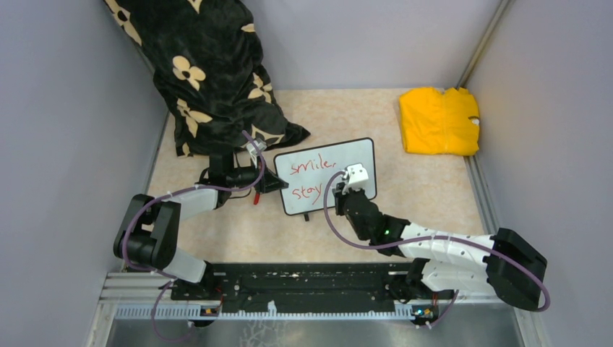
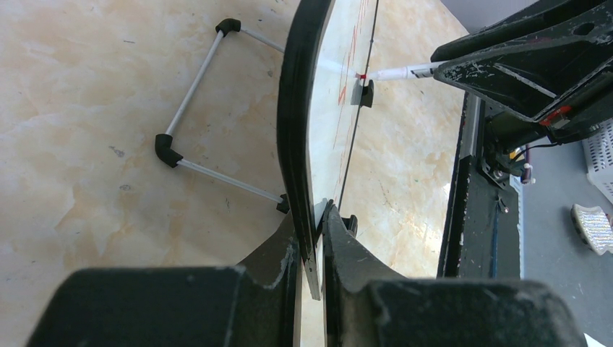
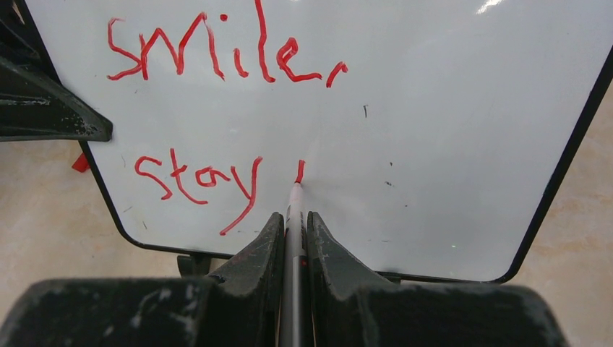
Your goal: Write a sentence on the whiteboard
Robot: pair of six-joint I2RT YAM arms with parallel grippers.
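Beige marbled tabletop (image 1: 434, 195) between grey walls carries the whiteboard (image 1: 340, 153). It stands near the middle, its long axis running left to right, the right end slightly farther from the arm bases and the written face turned toward them. Across it the sentence (image 1: 307, 168) runs in two red lines along that long axis.

The right wrist view makes the writing most legible: "smile," above, "stay" below, then a short upright stroke. That view also shows the marker (image 3: 294, 202) pointing straight at the board, its red tip touching the foot of that stroke. The right gripper (image 3: 293, 220) pinches the marker's barrel between its fingers.

The left wrist view shows the board edge-on instead. There the left gripper (image 2: 311, 235) clamps the black frame at the board's left end, one finger on each face. A wire stand (image 2: 195, 79) shows behind the board, which the overhead view hides.

From overhead alone appear a yellow cloth (image 1: 439, 121) in the far right corner, well apart from the board, and a black flowered cloth (image 1: 209, 65) at the far left, close behind the left gripper.
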